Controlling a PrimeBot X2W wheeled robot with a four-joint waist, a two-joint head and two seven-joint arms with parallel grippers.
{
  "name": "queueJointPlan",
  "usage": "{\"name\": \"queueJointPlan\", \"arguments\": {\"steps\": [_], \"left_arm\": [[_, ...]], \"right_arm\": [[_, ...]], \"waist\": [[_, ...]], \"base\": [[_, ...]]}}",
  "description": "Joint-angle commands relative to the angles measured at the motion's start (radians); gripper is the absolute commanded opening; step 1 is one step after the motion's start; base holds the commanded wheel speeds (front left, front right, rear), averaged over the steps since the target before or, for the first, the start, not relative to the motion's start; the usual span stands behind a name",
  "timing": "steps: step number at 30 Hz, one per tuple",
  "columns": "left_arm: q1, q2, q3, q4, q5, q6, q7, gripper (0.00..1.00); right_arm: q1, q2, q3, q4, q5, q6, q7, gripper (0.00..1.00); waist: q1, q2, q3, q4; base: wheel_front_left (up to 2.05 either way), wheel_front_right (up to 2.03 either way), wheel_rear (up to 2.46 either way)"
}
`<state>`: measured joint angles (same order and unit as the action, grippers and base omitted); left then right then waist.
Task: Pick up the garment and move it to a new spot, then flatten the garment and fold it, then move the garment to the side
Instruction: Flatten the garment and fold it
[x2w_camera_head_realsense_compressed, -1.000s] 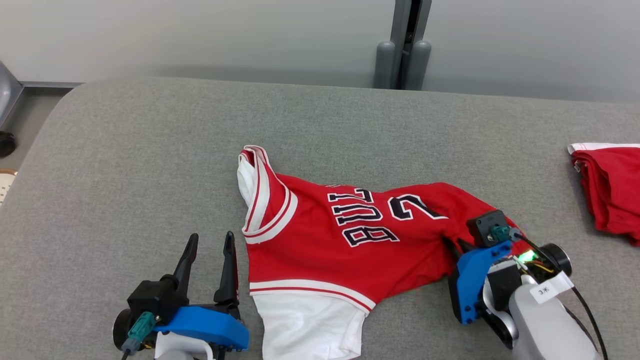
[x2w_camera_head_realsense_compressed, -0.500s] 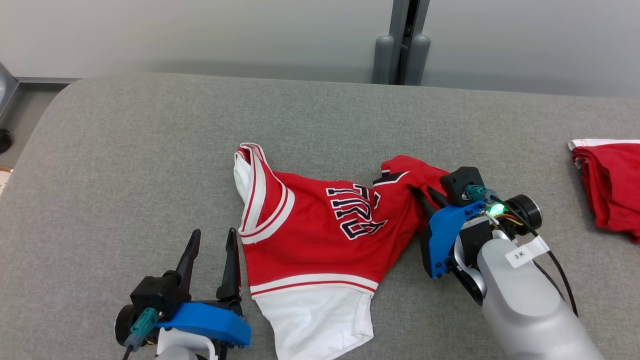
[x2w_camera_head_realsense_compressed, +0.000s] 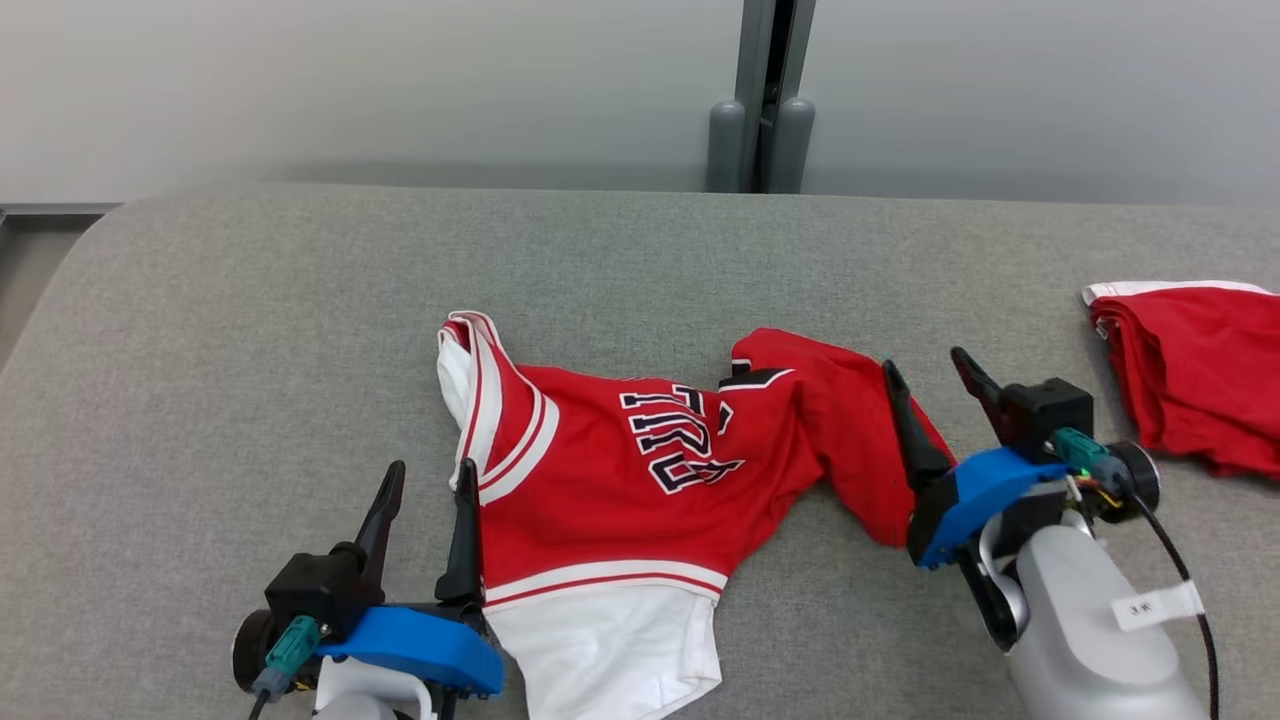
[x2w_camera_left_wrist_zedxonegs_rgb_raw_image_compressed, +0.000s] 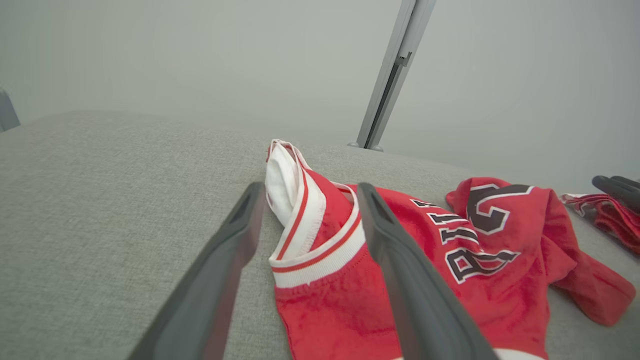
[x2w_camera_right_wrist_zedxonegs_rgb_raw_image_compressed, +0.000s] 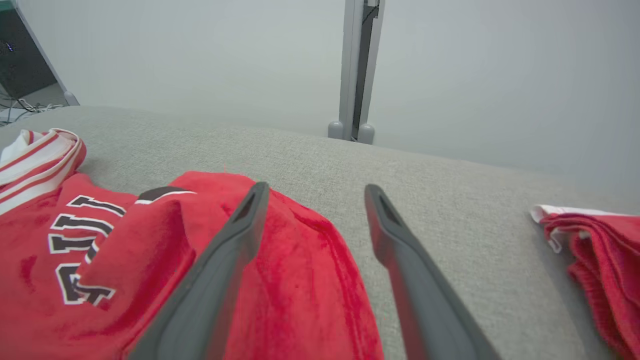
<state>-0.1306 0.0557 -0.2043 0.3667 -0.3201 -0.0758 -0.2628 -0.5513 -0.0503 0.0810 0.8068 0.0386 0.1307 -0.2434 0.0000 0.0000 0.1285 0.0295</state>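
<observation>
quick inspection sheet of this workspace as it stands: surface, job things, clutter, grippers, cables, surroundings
surface: grey fabric table, nothing spilled on it
job's things: red jersey lying crumpled, its right part folded over the lettering, white fabric at the near edge
clutter: folded red garment with white trim at the right, apart from the jersey
grippers: left gripper open, empty, at the jersey's striped left edge; right gripper open, empty, at the jersey's right edge
cables: black cable at the right wrist; teal plug at the left wrist
surroundings: pale wall, grey post behind the table
</observation>
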Motion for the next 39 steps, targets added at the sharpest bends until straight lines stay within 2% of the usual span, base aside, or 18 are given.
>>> {"name": "queueJointPlan", "arguments": {"steps": [1,8,15,22,27,33,34,35,36,39], "left_arm": [[-0.01,-0.001,0.004,0.005,0.002,-0.002,-0.003,1.0],[0.017,-0.002,0.003,0.022,-0.011,-0.008,-0.003,1.0],[-0.003,0.019,-0.024,0.134,-0.016,-0.018,0.068,1.0],[-0.109,0.059,-0.064,0.233,0.003,-0.031,0.156,1.0],[-0.193,0.067,-0.105,0.266,0.015,-0.042,0.198,1.0],[-0.27,0.077,-0.134,0.362,0.022,-0.043,0.304,1.0],[-0.278,0.075,-0.141,0.375,0.016,-0.045,0.323,0.9],[-0.288,0.074,-0.146,0.386,0.012,-0.047,0.333,0.16],[-0.298,0.076,-0.152,0.392,0.015,-0.046,0.338,0.0],[-0.324,0.083,-0.159,0.403,0.023,-0.047,0.316,0.0]], "right_arm": [[0.052,-0.001,-0.042,-0.047,-0.011,0.0,-0.014,1.0],[0.192,-0.001,-0.097,-0.196,0.014,0.0,-0.021,1.0],[0.311,-0.001,-0.072,-0.323,0.064,0.0,-0.009,1.0],[0.343,-0.001,-0.06,-0.415,0.061,0.0,0.034,1.0],[0.353,-0.001,-0.058,-0.46,0.058,0.0,0.057,1.0],[0.354,-0.001,-0.042,-0.489,0.063,0.0,0.072,1.0],[0.354,-0.001,-0.041,-0.493,0.061,0.0,0.074,1.0],[0.354,-0.001,-0.042,-0.496,0.06,0.0,0.075,1.0],[0.353,-0.001,-0.045,-0.5,0.056,0.0,0.076,1.0],[0.35,-0.001,-0.048,-0.51,0.051,0.0,0.077,1.0]], "waist": [[0.0,0.0,-0.011,-0.013],[0.0,0.0,-0.034,-0.03],[0.0,0.0,-0.045,-0.056],[0.0,0.0,-0.023,-0.087],[0.0,0.0,0.001,-0.101],[0.0,0.0,0.028,-0.12],[0.0,0.0,0.033,-0.123],[0.0,0.0,0.039,-0.125],[0.0,0.0,0.044,-0.127],[0.0,0.0,0.061,-0.131]], "base": [[0.0,0.0,0.0],[0.0,0.0,0.0],[0.0,0.0,0.0],[0.0,0.0,0.0],[0.0,0.0,0.0],[0.0,0.0,0.0],[0.0,0.0,0.0],[0.0,0.0,0.0],[0.0,0.0,0.0],[0.0,0.0,0.0]]}}
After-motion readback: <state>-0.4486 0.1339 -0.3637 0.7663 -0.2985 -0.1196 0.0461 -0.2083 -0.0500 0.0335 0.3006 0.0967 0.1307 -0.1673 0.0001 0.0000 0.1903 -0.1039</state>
